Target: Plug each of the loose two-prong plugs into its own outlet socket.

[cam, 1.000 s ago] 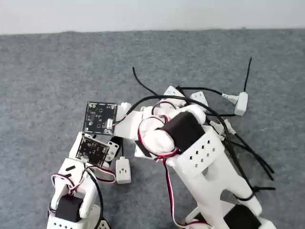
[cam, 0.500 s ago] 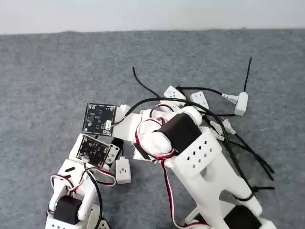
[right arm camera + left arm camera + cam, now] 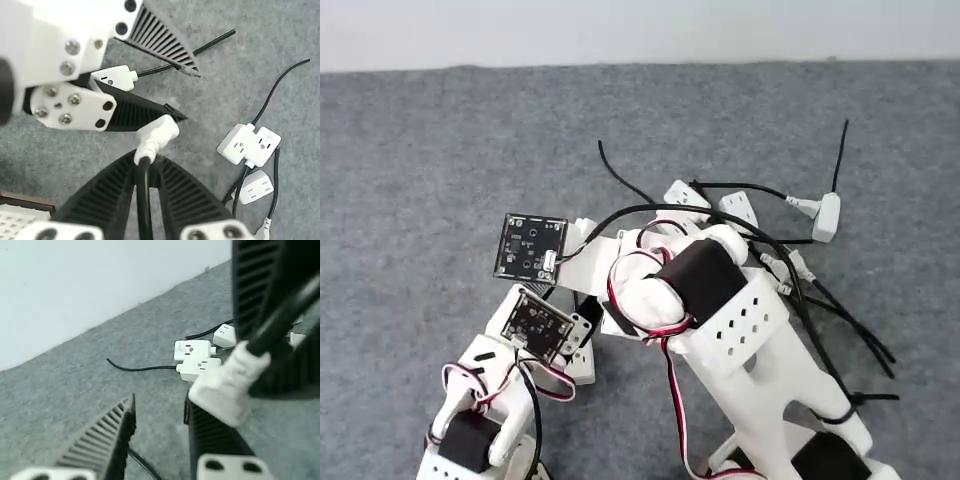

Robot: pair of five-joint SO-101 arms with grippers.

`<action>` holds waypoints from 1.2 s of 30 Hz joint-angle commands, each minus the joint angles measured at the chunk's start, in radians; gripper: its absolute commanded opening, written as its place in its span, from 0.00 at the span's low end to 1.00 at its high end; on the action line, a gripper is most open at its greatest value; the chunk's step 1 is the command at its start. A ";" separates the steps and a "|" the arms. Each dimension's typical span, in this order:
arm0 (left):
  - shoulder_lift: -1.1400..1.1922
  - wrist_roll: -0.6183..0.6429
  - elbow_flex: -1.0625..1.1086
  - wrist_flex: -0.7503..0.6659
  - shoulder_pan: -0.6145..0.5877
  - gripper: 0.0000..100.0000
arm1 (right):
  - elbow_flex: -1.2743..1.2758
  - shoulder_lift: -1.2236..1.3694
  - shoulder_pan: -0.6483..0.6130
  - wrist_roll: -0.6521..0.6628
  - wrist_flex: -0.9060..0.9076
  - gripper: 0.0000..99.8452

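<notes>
Nearest the bases, the left gripper [image 3: 190, 97]: fingers about half open, nothing clamped. The right wrist view puts a single socket [image 3: 117, 77] between those two fingers, close to the root of the claw. Whether it touches either finger cannot be told. From above, the left arm's wrist board [image 3: 542, 326] lies just left of that socket.

Next out, the right gripper [image 3: 149, 161]: closed on a white plug [image 3: 156, 135], pinched at its cable end, with the black cable [image 3: 144, 200] running back between the fingers. The left wrist view has the plug [image 3: 224, 386] just above one left finger. Its free end sits just beside that finger's tip, contact uncertain, prongs hidden.

Farther out on the grey carpet [image 3: 440, 150]: a socket pair [image 3: 239, 145] lying side by side and touching, faces up, with a third socket [image 3: 252, 187] near them.

Beyond, in the high view, a white block [image 3: 826, 216] on a cable, plug or socket not clear. Then the pale wall [image 3: 620, 30].
</notes>
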 commanded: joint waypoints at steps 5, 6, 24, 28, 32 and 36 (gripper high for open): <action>0.002 -0.011 -0.012 0.002 0.009 0.17 | -0.008 -0.019 -0.015 -0.017 0.038 0.01; 0.002 -0.011 -0.012 0.002 0.008 0.17 | -0.008 -0.019 -0.015 -0.029 0.036 0.01; 0.002 -0.012 -0.012 0.020 -0.040 0.17 | 0.153 -0.019 0.087 -0.127 -0.039 0.02; 0.002 -0.012 -0.012 0.021 -0.060 0.17 | 0.158 -0.021 0.085 -0.143 -0.042 0.07; 0.002 -0.012 -0.005 0.020 -0.060 0.17 | 0.157 -0.027 0.084 -0.180 -0.081 0.04; 0.002 -0.012 -0.002 0.018 -0.060 0.17 | 0.160 -0.019 0.084 -0.183 -0.093 0.01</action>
